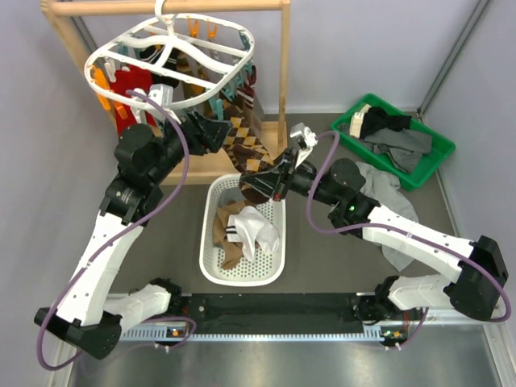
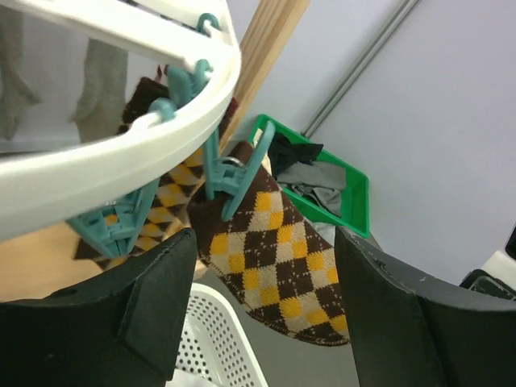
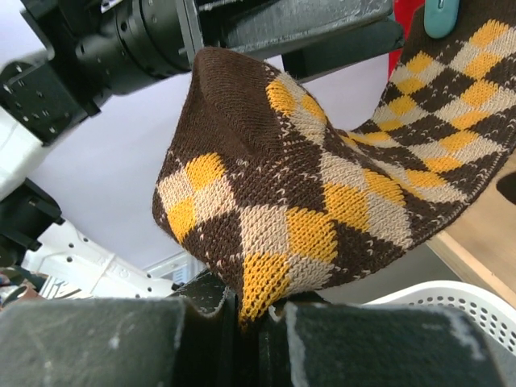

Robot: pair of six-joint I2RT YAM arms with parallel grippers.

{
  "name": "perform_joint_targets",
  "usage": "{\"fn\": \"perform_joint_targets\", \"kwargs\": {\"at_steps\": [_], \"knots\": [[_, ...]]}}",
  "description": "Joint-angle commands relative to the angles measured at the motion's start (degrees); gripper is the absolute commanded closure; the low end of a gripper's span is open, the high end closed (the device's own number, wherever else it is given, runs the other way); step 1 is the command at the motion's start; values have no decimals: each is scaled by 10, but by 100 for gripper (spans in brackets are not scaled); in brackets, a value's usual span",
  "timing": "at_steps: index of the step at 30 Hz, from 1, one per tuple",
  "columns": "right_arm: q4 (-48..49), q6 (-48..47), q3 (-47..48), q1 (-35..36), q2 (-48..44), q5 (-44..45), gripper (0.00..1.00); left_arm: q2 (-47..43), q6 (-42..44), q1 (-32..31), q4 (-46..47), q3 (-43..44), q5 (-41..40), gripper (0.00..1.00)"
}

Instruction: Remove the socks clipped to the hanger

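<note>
The white oval hanger (image 1: 173,48) hangs from the wooden rail with red socks (image 1: 133,85) and brown-tan argyle socks (image 1: 242,133) clipped to it. My right gripper (image 1: 272,181) is shut on the toe end of an argyle sock (image 3: 322,185) and holds it stretched out from its teal clip (image 3: 441,16). In the right wrist view the right gripper (image 3: 254,322) pinches the fabric. My left gripper (image 1: 211,129) is open just under the hanger rim (image 2: 121,153). The left gripper (image 2: 264,242) has the argyle sock (image 2: 274,266) and its teal clip (image 2: 234,169) in front of its jaws, not touching.
A white perforated basket (image 1: 211,266) below the hanger holds several socks. A green bin (image 1: 435,165) at the back right holds grey and black garments. A grey cloth (image 1: 387,193) lies beside the right arm. The wooden rail stand (image 1: 284,64) carries the hanger.
</note>
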Motion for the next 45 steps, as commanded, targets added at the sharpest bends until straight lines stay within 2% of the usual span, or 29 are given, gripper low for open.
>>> {"fn": "perform_joint_targets", "kwargs": {"at_steps": [1,9,18,34,40,45], "knots": [[42,13,34,-6,-10,-14,100,-29,19,4,96,-30,-23,26],[46,21,34,-5,-9,-22,100,-11,24,3,116,-36,-33,26],[58,37,37,-5,-2,-51,100,6,26,4,196,-46,5,25],[69,61,46,-5,16,-92,100,23,26,4,283,-72,-24,29],[75,71,51,-5,21,-93,100,20,0,4,282,-73,-20,30],[80,77,54,-6,21,-88,100,3,-53,4,224,-72,-25,28]]}}
